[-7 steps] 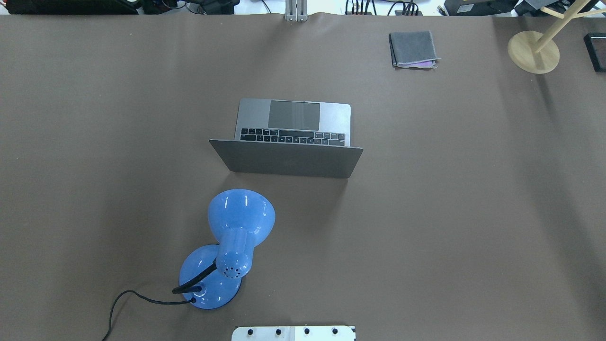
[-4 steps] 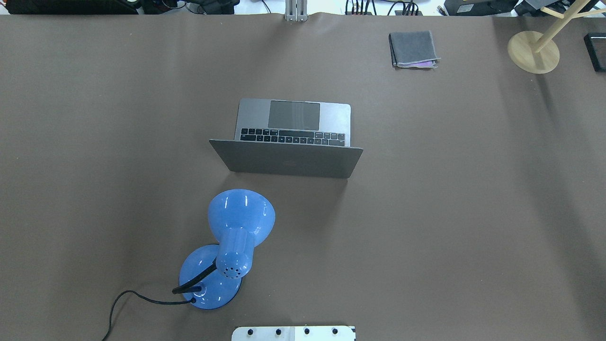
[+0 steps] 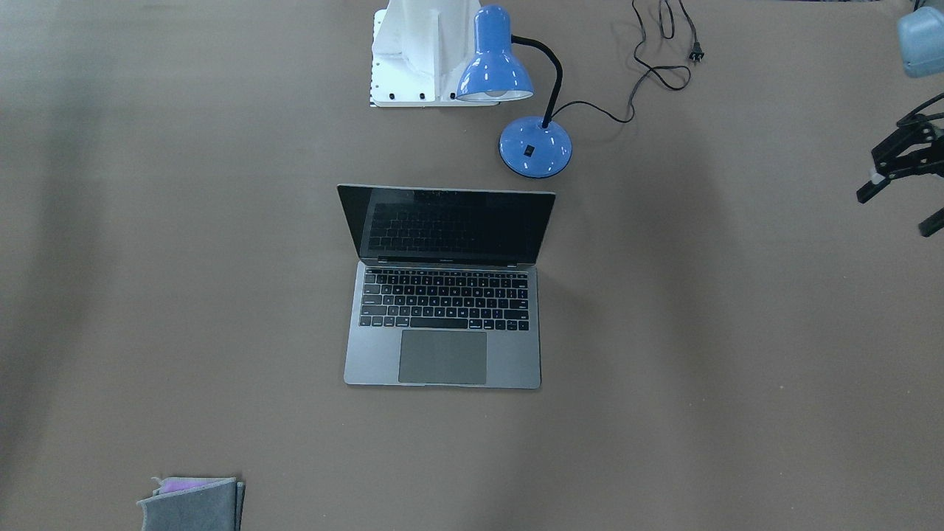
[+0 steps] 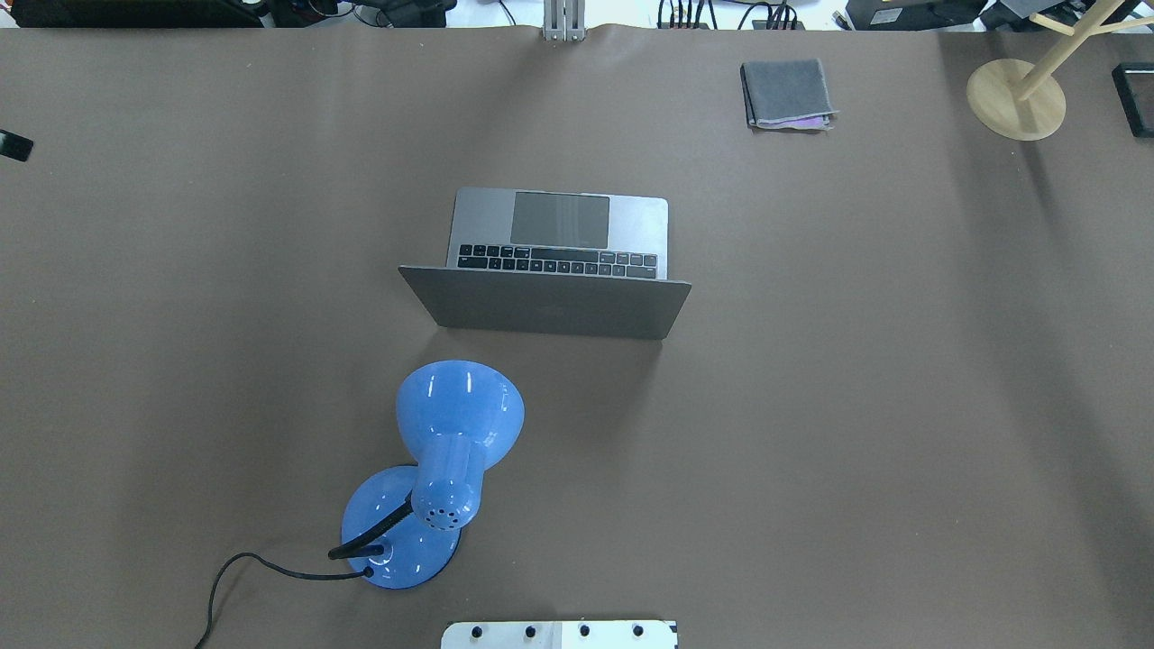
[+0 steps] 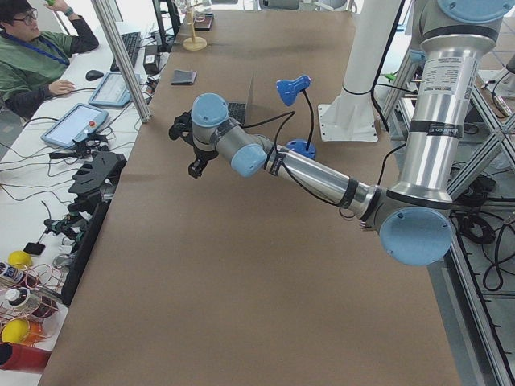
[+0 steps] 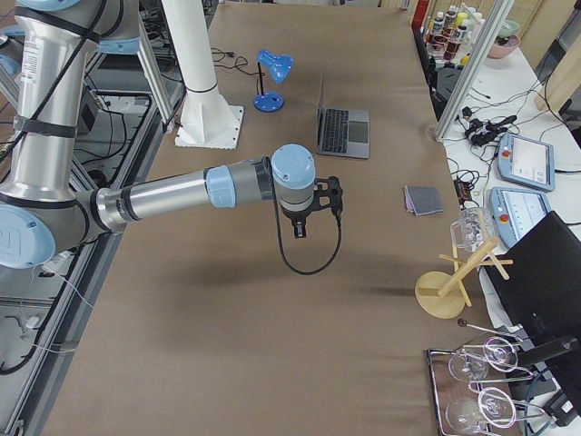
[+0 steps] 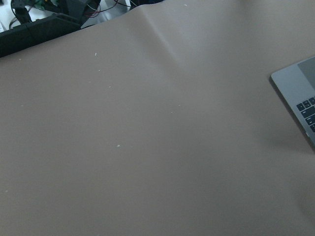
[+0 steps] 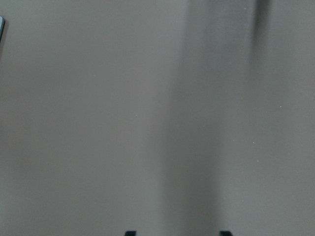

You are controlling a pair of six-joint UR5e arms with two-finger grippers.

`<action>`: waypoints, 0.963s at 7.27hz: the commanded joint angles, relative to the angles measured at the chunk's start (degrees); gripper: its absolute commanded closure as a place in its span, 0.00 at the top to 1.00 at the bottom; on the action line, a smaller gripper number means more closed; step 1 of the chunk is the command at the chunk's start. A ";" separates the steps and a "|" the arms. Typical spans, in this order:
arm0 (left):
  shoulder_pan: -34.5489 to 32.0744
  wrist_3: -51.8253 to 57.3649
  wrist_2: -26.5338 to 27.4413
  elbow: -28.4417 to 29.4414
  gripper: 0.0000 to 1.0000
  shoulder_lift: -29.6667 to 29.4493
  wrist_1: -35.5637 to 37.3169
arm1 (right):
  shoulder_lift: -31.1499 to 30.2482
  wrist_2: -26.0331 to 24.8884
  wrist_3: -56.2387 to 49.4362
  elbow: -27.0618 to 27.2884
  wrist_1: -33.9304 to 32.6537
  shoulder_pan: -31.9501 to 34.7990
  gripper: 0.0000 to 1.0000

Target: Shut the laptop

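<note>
The space-grey laptop stands open in the middle of the table, its black screen facing away from the robot. The overhead view shows its lid back. One corner shows in the left wrist view. My left gripper is open and empty, above the table far to the laptop's side. One fingertip shows at the overhead view's left edge. My right gripper is open, with only its two fingertips showing over bare table. In the exterior right view it hangs well short of the laptop.
A blue desk lamp with a black cord stands between the robot base and the laptop's lid. A folded grey cloth lies at the far right. A wooden stand is at the far right corner.
A black fingertip of the left gripper has come into the overhead view at its left edge. The laptop, lamp and cloth have not moved.
</note>
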 commanded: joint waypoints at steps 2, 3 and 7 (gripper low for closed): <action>9.66 -21.88 -2.19 0.28 0.00 -0.59 -11.68 | 2.74 -0.29 17.42 4.37 0.82 -7.16 0.00; 11.95 -27.60 -2.56 0.02 0.00 -1.20 -13.97 | 2.67 -4.04 26.53 4.29 8.74 -10.58 0.00; 21.45 -43.46 -2.03 -0.42 0.00 -4.37 -19.00 | 3.28 -16.80 66.65 4.38 38.59 -30.35 0.00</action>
